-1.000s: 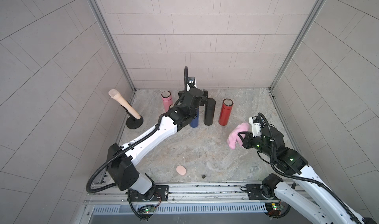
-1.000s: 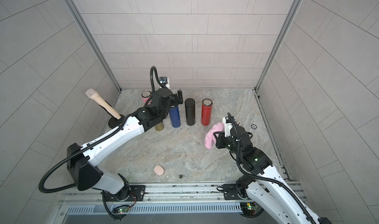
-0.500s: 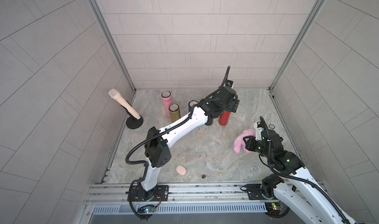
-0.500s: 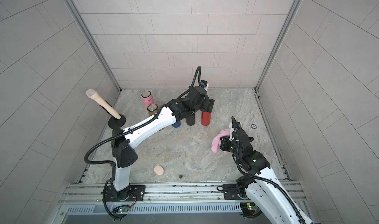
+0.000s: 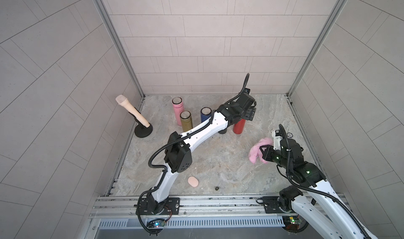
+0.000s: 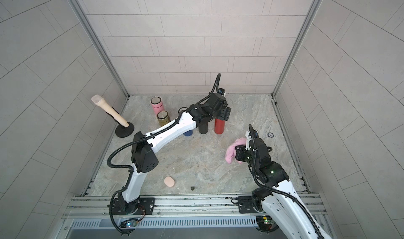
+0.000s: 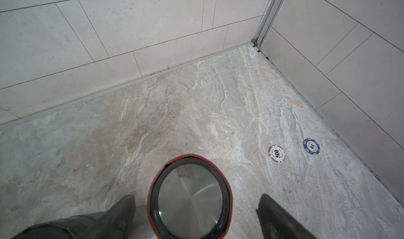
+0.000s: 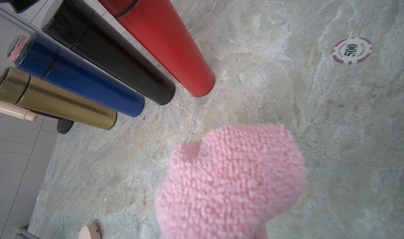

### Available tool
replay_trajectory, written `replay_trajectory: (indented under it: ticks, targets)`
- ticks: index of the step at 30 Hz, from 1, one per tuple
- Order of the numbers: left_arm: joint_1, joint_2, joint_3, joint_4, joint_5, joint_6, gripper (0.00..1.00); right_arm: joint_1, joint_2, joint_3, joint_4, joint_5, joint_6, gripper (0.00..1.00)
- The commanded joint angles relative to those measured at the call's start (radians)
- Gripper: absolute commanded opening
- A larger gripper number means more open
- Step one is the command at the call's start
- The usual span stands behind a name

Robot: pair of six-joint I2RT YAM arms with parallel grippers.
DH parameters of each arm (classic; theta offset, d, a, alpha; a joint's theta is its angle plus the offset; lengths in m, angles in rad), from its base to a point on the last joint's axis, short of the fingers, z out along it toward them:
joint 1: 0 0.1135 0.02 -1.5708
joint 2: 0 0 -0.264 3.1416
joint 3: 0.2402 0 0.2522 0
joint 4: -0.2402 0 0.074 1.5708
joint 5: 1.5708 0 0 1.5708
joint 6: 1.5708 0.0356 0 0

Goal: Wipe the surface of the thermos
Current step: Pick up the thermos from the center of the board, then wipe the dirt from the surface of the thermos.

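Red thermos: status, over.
Left gripper jaws open astride red metal thermos top. Right gripper shut on pink terry cloth, off it. Close beside: black cylindrical thermos.

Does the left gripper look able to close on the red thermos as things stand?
Probably yes: the left gripper holds open fingers astride the red thermos cap; the black thermos stands outside them, not between.

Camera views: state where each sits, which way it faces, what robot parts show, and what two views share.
Top views: high in front, facing down at the floor and back wall; left arm and right arm show.
Left wrist: above the red thermos, looking down; open left gripper flanks it.
Right wrist: low, facing the thermos row; pink cloth hides the right gripper.
Shared: both wrist views show the 500 chip.
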Motion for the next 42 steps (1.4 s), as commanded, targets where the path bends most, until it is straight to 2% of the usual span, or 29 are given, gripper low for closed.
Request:
replay_trajectory:
  ticks: [1, 11, 16, 19, 22, 24, 25, 26, 27, 31, 36, 42]
  targets:
    - [0.007, 0.038, 0.026, -0.029, -0.012, -0.016, 0.94, -0.012, -0.010, -0.011, 0.014, -0.013, 0.002, 0.00]
    - [0.007, 0.103, 0.007, 0.050, -0.036, -0.023, 0.94, -0.028, -0.019, -0.026, 0.025, -0.029, 0.003, 0.00]
    - [0.012, 0.123, 0.017, 0.064, -0.030, -0.037, 0.88, -0.039, -0.023, -0.022, 0.027, -0.039, 0.001, 0.00]
    - [0.014, 0.133, 0.014, 0.059, -0.027, -0.030, 0.80, -0.045, -0.019, -0.017, 0.028, -0.041, -0.007, 0.00]
    - [0.014, 0.137, 0.004, 0.060, -0.012, -0.030, 0.64, -0.051, -0.019, -0.014, 0.024, -0.045, -0.012, 0.00]
    - [0.012, 0.133, -0.006, 0.061, -0.006, -0.027, 0.46, -0.055, -0.027, -0.006, 0.013, -0.040, -0.017, 0.00]
    - [0.014, 0.126, -0.010, 0.058, 0.001, -0.028, 0.34, -0.055, -0.037, -0.006, 0.012, -0.040, -0.018, 0.00]
    - [0.012, 0.114, -0.016, 0.053, 0.005, -0.029, 0.11, -0.056, -0.049, -0.007, 0.015, -0.040, -0.020, 0.00]
    - [0.012, 0.100, -0.027, 0.052, 0.018, -0.036, 0.00, -0.055, -0.059, -0.011, 0.022, -0.044, -0.022, 0.00]
    - [0.012, -0.035, -0.176, 0.106, 0.138, -0.138, 0.00, -0.054, -0.063, -0.058, 0.110, -0.124, -0.018, 0.00]
    - [0.000, -0.268, -0.477, 0.278, 0.262, -0.357, 0.00, -0.048, -0.055, -0.124, 0.196, -0.119, 0.030, 0.00]
    - [-0.052, -0.473, -0.744, 0.415, 0.246, -0.531, 0.00, -0.042, -0.015, -0.194, 0.323, -0.109, 0.077, 0.00]
